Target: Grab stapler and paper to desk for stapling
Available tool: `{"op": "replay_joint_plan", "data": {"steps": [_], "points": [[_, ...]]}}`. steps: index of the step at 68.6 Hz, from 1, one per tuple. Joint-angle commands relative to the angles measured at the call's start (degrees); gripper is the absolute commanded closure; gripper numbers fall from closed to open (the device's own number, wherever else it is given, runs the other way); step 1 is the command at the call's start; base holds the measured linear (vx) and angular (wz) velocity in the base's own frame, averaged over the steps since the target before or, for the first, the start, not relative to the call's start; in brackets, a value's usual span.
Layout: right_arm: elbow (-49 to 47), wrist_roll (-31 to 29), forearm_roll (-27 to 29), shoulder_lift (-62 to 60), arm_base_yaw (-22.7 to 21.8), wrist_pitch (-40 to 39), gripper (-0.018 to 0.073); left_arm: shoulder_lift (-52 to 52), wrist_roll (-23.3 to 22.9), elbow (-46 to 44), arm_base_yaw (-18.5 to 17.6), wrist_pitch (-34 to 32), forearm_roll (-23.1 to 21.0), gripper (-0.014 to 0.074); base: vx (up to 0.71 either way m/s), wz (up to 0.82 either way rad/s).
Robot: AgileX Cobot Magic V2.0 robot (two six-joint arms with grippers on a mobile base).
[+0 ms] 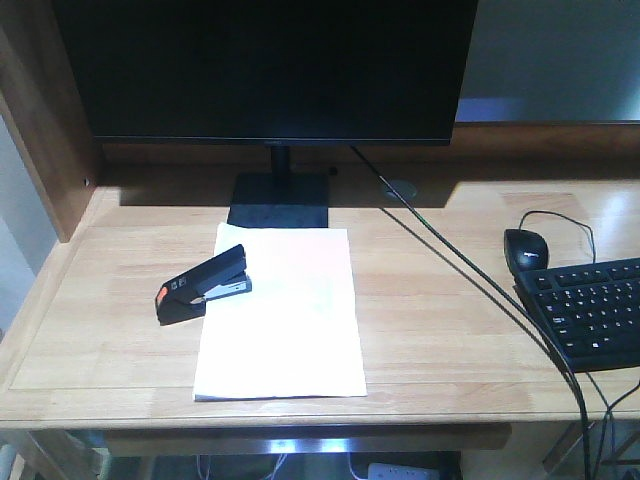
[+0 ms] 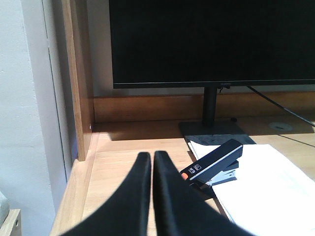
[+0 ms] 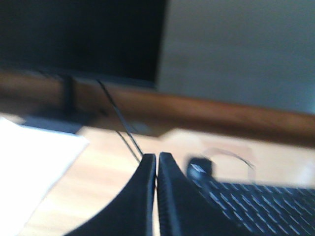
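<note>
Front view: light-wood plank bench (image 1: 110,300) with raised rim, front edge nearest; on it a plain white rectangular paper sheet (image 1: 290,320) lying flat, and a black desktop stapler with orange-red end patch (image 1: 205,284) resting across the sheet's left edge, patch end off the paper. Behind: black monitor (image 1: 270,65) on a black stand. Right: black computer mouse (image 1: 526,246), black keyboard (image 1: 590,310), black cables (image 1: 470,270). Left wrist view: left gripper (image 2: 152,162), black fingers (image 2: 140,187) pressed together, holding nothing, short of the bench, facing the area just left of the stapler and paper. Right wrist view (blurred): right gripper (image 3: 157,162), black fingers (image 3: 170,191) pressed together, holding nothing, short of the bench, facing the gap between paper and keyboard.
</note>
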Motion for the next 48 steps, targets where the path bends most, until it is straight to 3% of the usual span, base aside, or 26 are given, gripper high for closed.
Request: {"op": "replay_joint_plan", "data": {"steps": [1, 8, 16, 35, 48], "points": [[-2.47, -22.67, 18.37, 0.51, -0.07, 2.96, 0.0568, -0.78, -0.43, 0.75, 0.12, -3.99, -0.52, 0.0603, 0.00, 0.00], [-2.52, -40.56, 32.38, -0.70, -0.07, 2.48, 0.0568, -0.78, -0.43, 0.75, 0.12, -3.99, -0.52, 0.0603, 0.00, 0.00], [-2.47, -53.49, 42.88, -3.19, -0.13, 2.19, 0.0568, -0.78, -0.43, 0.75, 0.12, -3.99, -0.52, 0.0603, 0.00, 0.00], [-2.07, -54.25, 44.47, -4.04, -0.57, -1.48, 0.0568, -0.78, -0.43, 0.75, 0.12, -3.99, -0.52, 0.0603, 0.00, 0.00], [2.47, -53.87, 50.53, -4.04, -7.30, -10.23, 0.0568, -0.78, -0.43, 0.75, 0.12, -3.99, -0.52, 0.0603, 0.00, 0.00]]}}
